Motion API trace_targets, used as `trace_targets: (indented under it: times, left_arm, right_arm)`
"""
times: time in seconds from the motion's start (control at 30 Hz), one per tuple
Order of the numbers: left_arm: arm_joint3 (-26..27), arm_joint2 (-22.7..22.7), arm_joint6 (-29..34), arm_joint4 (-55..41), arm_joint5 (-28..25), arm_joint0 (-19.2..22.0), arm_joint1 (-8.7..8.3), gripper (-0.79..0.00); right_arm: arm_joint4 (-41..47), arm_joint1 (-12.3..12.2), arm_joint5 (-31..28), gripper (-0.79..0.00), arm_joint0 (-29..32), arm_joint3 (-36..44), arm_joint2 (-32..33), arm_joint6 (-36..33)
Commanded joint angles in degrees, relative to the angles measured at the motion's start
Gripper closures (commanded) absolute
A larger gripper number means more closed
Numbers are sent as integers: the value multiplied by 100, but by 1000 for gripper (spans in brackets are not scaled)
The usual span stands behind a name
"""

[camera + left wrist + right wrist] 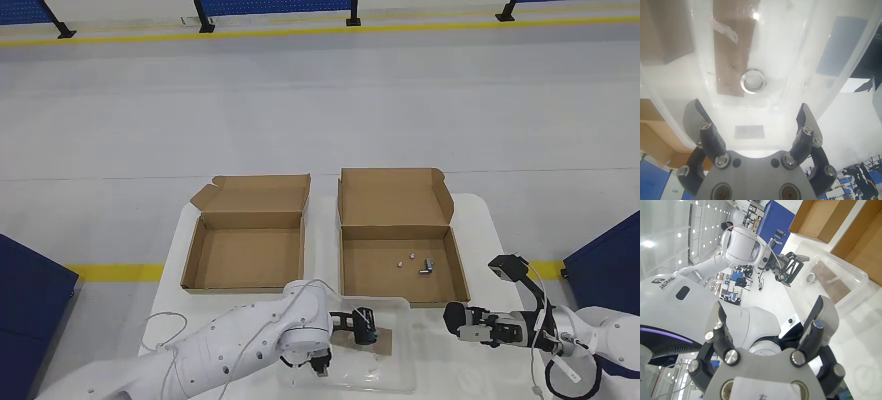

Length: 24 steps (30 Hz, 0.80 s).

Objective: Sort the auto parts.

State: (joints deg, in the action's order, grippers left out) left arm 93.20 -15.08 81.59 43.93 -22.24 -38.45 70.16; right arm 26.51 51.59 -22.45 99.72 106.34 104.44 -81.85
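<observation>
A silver metal ring [753, 83] lies on the floor of a clear plastic bin [853, 62], beside a brown cardboard strip [732, 56]. A small flat bracket with a pink tab [730, 35] rests on that strip, farther off. My left gripper [750, 111] hangs open over the bin's near end, a short way from the ring and holding nothing. It appears in the top view as the left gripper [364, 327] and in the right wrist view as the left gripper [791, 268]. My right gripper [770, 306] is open and empty, just right of the bin [400, 375].
Two open cardboard boxes stand behind the bin. The left box [245, 255] holds nothing visible; the right box [400, 275] holds three small parts [427, 266]. The right gripper [452, 318] sits over bare white table [470, 230] near the front right.
</observation>
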Motion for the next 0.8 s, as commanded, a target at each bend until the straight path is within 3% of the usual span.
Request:
trace_targets:
  times: [0.0,0.07,0.27,0.5,0.77]
  left_arm:
    - [-197,52,-79,-8,-63,26,77,-785]
    - [-348,84,-118,44,-8,54,148,-785]
    - [-348,84,-118,44,-8,54,148,-785]
    - [-506,54,-682,372,-295,-135,98,-785]
    - [-494,15,-851,705,-151,-217,86,-785]
  right_arm:
    - [0,0,0,-785,0,0,0,0]
    - [0,0,0,-785,0,0,0,0]
    - [0,0,0,-785,0,0,0,0]
    - [0,0,0,-785,0,0,0,0]
    - [0,0,0,-785,0,0,0,0]
